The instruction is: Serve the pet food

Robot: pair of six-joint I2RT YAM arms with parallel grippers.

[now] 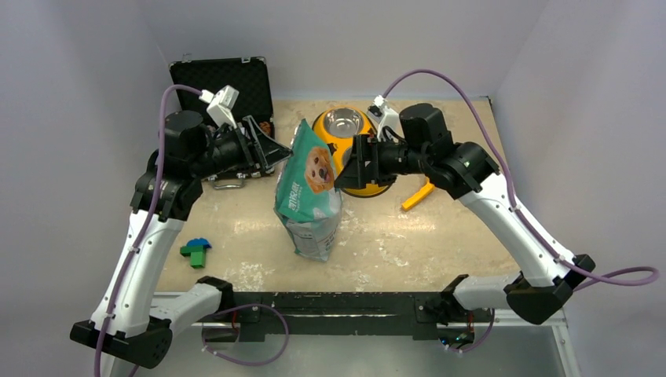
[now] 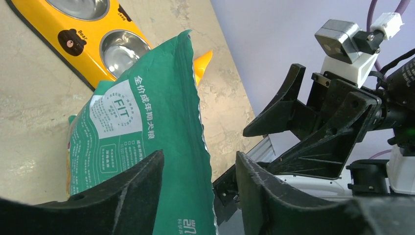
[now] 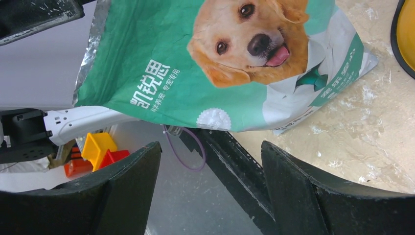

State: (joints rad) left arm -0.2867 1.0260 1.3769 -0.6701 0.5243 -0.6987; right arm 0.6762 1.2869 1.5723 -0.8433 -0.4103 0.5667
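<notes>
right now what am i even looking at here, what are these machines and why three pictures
These are two robot arms bolted to a table's near edge. One picture looks down from above; the other two come from a camera on each wrist, so black fingers fill the foreground. Between the arms stands a teal-green pouch printed with a dog's face. The left tool reaches its top corner, fingers either side; whether it pinches is unclear. The right tool is open, holding nothing. Also there: a yellow double bowl, a black case, toy blocks.

Overhead looks down; both wrist views close, sharing pouch (image 1: 308, 192).
</notes>
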